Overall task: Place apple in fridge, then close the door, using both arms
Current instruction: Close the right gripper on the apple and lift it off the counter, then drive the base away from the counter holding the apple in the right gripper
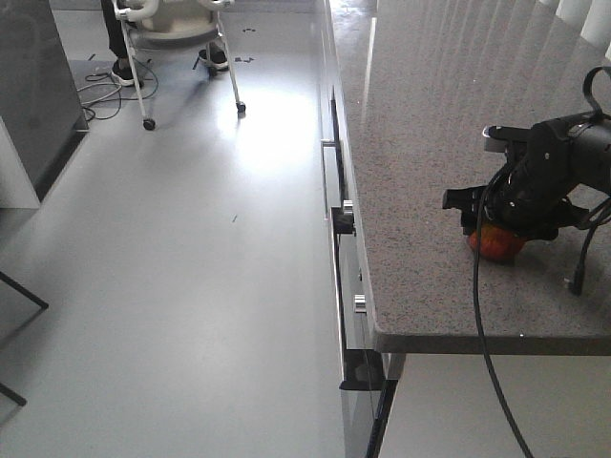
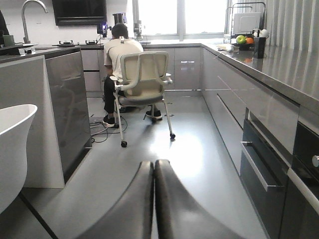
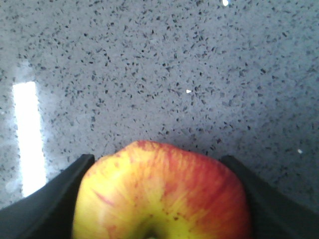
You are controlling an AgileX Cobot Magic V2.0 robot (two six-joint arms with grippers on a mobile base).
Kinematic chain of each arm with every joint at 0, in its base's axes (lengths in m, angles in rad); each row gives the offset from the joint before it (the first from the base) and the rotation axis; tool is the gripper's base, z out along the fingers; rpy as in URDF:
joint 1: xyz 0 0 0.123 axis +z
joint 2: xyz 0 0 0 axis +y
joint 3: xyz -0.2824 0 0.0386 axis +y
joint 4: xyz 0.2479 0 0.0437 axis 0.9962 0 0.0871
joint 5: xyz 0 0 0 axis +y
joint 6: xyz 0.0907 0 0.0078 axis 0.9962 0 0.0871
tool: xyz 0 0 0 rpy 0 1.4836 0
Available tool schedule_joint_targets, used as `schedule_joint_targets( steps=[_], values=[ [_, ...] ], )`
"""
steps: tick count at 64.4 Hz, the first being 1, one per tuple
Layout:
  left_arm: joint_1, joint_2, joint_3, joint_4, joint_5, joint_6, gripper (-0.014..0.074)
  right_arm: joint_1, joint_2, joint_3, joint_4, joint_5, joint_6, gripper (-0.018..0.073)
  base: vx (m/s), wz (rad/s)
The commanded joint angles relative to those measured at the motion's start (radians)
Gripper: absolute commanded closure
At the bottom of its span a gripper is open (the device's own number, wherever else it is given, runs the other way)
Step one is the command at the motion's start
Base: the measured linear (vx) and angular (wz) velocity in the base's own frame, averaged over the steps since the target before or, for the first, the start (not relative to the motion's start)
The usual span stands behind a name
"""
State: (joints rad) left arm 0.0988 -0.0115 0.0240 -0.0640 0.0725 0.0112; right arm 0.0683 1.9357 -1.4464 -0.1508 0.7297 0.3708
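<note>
**Front view:** The apple [image 1: 498, 246] is shown on the counter [image 1: 430, 114], near its front edge toward the right corner. The right gripper [image 1: 496, 229] is angled down over it from the right. A shallow hold is judged the main risk: the round fruit could slip and roll over that front edge to the floor [image 1: 191, 239]. The trailing cable [image 1: 482, 315] could also be snagged on the edge.

**Left wrist view:** The left gripper [image 2: 153, 199] is held level, a little above counter height. Its fingers are pressed together on nothing and pointed toward an occupied chair [image 2: 142, 74].

**Right wrist view:** The fingers [image 3: 45, 204] are seen pressed against both flanks of the apple [image 3: 159, 194], with speckled counter beyond. The fridge cannot be identified with certainty.
</note>
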Motion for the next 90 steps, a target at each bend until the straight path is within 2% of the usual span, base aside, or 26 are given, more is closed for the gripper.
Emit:
schedule_joint_targets(
  steps=[1,7,15,23,35,47,69,90],
  values=[
    [-0.009,-0.015,-0.017,-0.005,-0.072,0.001,0.0603,0.0,-0.083,-0.031,-0.012,-0.012,-0.012,0.0412,0.0,0.0],
    [-0.009,-0.015,-0.017,-0.005,-0.072,0.001,0.0603,0.001,-0.144,-0.034,0.001,-0.013,-0.045,0.0486,0.0,0.0],
    [-0.009,-0.015,-0.017,-0.005,-0.072,0.001,0.0603,0.003,-0.269,-0.061,0.079,0.012,-0.17,0.0551,0.0,0.0],
    [-0.009,-0.015,-0.017,-0.005,-0.072,0.001,0.0603,0.003,-0.419,-0.065,0.187,0.016,-0.305,0.0569,0.0,0.0],
    [-0.009,-0.015,-0.017,-0.005,-0.072,0.001,0.0603,0.003,-0.657,-0.065,0.306,0.042,-0.4,0.0568,0.0,0.0],
    [-0.009,-0.015,-0.017,-0.005,-0.072,0.001,0.0603,0.003,-0.832,-0.061,0.322,0.097,-0.411,0.0568,0.0,0.0],
    [-0.009,-0.015,-0.017,-0.005,-0.072,0.001,0.0603,0.003,-1.052,-0.061,0.318,0.278,-0.423,0.0568,0.0,0.0],
    [-0.009,-0.015,-0.017,-0.005,-0.072,0.001,0.0603,0.002,-1.105,-0.061,0.319,0.281,-0.423,0.0568,0.0,0.0]
  ],
)
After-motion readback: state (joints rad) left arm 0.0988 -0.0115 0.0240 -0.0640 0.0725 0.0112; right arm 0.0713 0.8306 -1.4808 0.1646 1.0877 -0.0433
